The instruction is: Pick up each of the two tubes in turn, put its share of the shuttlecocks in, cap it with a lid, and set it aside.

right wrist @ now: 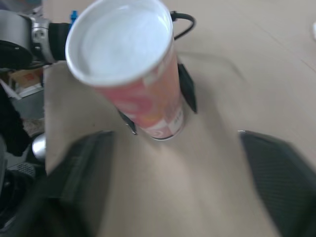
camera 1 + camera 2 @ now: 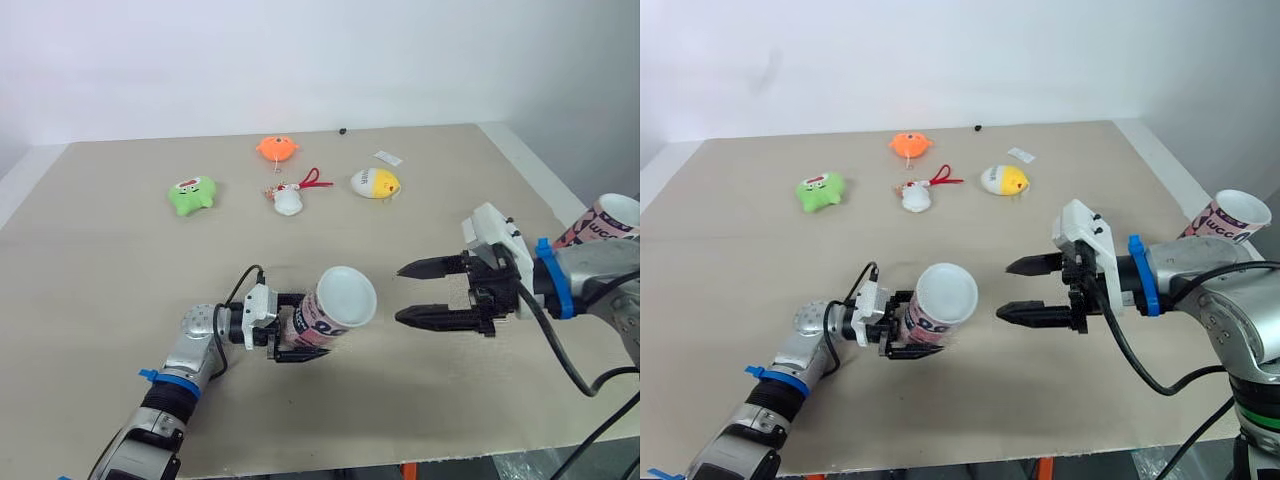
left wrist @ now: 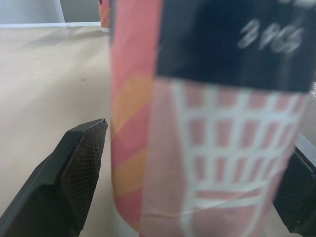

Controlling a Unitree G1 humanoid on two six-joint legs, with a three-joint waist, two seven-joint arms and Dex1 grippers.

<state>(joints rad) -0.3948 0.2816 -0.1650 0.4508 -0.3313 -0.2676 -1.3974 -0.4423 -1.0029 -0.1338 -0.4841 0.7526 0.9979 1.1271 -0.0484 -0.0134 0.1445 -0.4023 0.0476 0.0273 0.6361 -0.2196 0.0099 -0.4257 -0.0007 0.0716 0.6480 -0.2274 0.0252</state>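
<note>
Tube pinched near its base by left tool, held just above counter, long axis tilted up and pointing toward right tool, white round end facing it; capped or open, hard to tell. Right tool spread wide and empty, just beside that end, nothing between. Behind right arm, second tube upright at counter's edge. Well apart at far side, out of the way: green toy, orange toy, white toy and yellow toy
</note>
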